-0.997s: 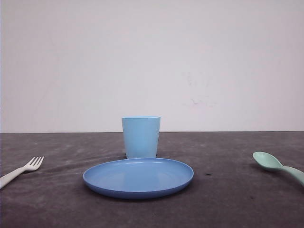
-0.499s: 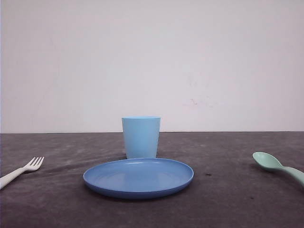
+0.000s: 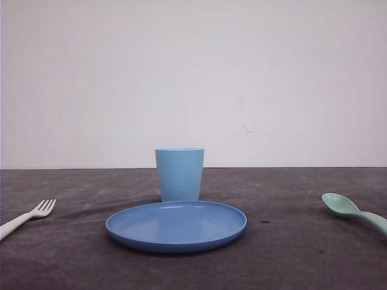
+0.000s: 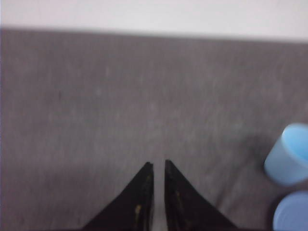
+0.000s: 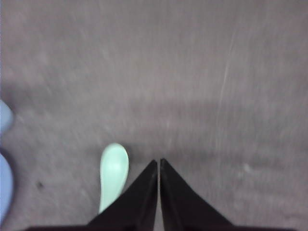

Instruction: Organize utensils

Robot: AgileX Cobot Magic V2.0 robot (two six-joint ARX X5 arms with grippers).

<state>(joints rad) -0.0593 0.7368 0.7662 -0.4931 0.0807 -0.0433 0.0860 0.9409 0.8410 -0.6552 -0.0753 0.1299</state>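
Two utensils on the table right now, one out on each side. The white fork (image 3: 27,216) is far over on my left, tines pointing in toward the middle, handle running off the edge of the front view. The mint-green spoon (image 3: 354,211) is way over on my right, bowl facing the middle, handle going off that side too.

In the middle there's the blue plate (image 3: 176,226), and the light blue cup (image 3: 179,174) stands upright just behind it. Both utensils lie well apart from the plate, flat on the dark grey table (image 3: 290,254).

My left gripper (image 4: 156,164) is pinched nearly together, only a thin slit between the tips, nothing in it. It's over bare table, and the cup (image 4: 289,155) and a bit of the plate rim (image 4: 291,211) show off to the side in that wrist view.

My right gripper (image 5: 159,161) is the same deal, tips practically touching, holding nothing. The spoon (image 5: 113,175) lies on the table well below the fingertips, not touching them. That wrist view is a bit blurry.
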